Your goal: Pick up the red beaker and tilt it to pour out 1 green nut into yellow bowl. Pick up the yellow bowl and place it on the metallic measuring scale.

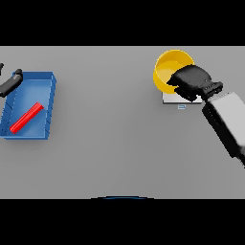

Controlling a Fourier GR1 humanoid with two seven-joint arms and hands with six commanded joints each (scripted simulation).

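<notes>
Held above the metal scale (pixel 173 99) at the far right of the grey table (pixel 110 143), the yellow bowl (pixel 171 68) is upright with its open mouth toward the camera. Only a pale corner of the scale and a small blue-edged display at its near edge show from under the bowl and the hand.

The right hand (pixel 191 82) lies over the near right rim of the bowl, its dark fingers curled against the bowl's side, wrapped on the rim. The white and grey right forearm runs from it toward the lower right edge of the view. Whether anything lies inside the bowl cannot be told; the interior reads as plain yellow.

At the far left stands a blue tray (pixel 48 107), open-topped, with a red beaker (pixel 27 117) lying on its side inside it, set diagonally from lower left to upper right. The beaker and bowl are well apart, on opposite sides of the table.

The left hand (pixel 11 82) shows at the left edge, just above the tray's far left corner. Fingers there: cannot tell.
</notes>
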